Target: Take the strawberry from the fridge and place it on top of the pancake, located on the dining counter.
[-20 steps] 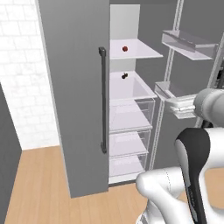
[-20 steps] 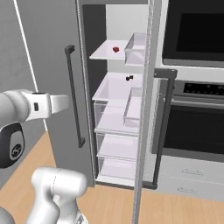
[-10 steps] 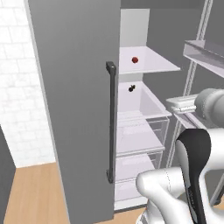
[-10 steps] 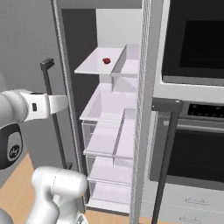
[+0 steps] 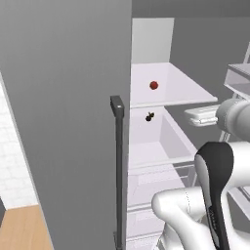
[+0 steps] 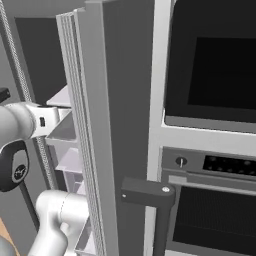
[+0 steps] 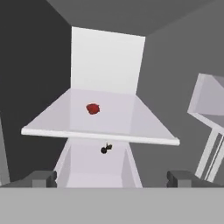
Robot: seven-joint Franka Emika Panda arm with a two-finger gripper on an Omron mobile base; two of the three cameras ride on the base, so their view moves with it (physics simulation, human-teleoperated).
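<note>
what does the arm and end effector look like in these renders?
Glossy white rounded arm links with a black oval joint cover; the right base view shows a small pale logo on a black cover. End effector: two small dark grey blocky fingertips. No cables visible.

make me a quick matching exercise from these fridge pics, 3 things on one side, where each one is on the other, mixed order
Things:
1. strawberry
2. tiny blackish lump
3. dark bar handle

Places:
A. on the outside of the closed grey fridge door
B. on the white shelf
C. below that shelf, in the compartment underneath

Pairs: 1-B, 2-C, 3-A
</note>
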